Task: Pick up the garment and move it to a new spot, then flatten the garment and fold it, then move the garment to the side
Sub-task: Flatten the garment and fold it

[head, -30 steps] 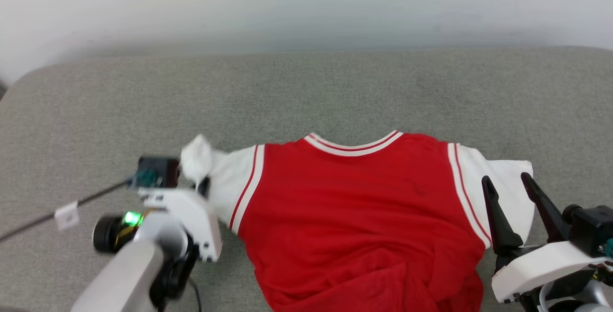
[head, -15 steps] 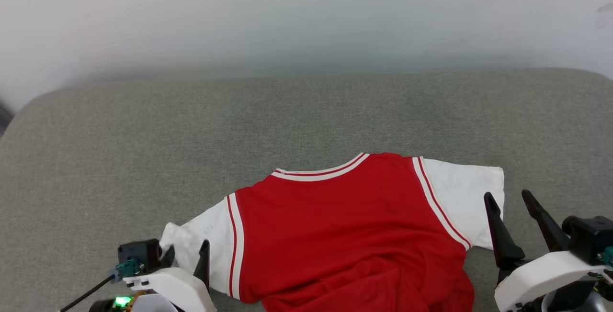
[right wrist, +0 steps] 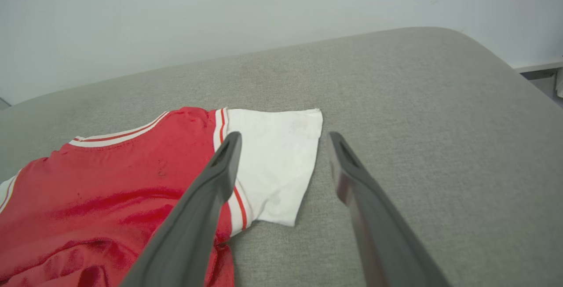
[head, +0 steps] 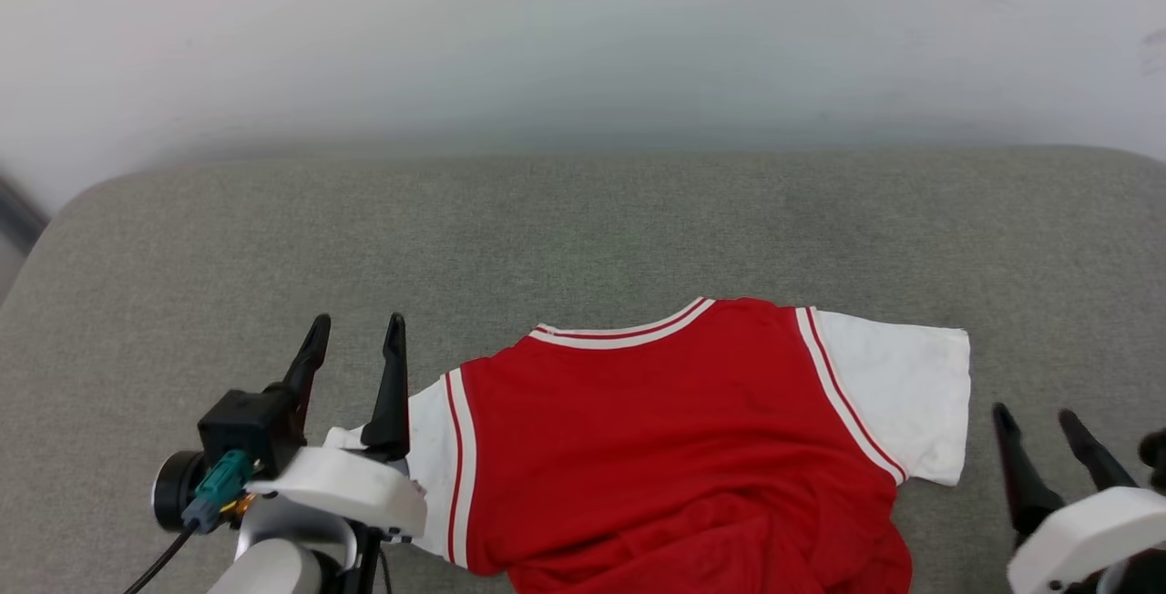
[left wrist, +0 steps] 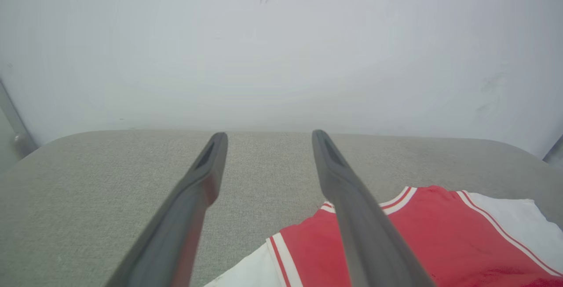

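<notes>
Grey upholstered cushion (head: 583, 230) carries everything. Your left gripper (head: 357, 322) stands spread and empty above one white sleeve (head: 428, 430), so nothing bunches it; the red T-shirt (head: 656, 448) lies collar-away, lower half rumpled; your right gripper (head: 1034, 414) waits parted beside the other sleeve (head: 902, 394).

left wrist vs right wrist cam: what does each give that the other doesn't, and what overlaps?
Left wrist: the open left gripper, above bare grey fabric cushion. Right wrist: the open right gripper, the whole white right-hand sleeve lying flat, bunched folds low on the bright red cloth T-shirt. Both: the shirt's body, its striped collar, part of that sleeve, the pale wall.
</notes>
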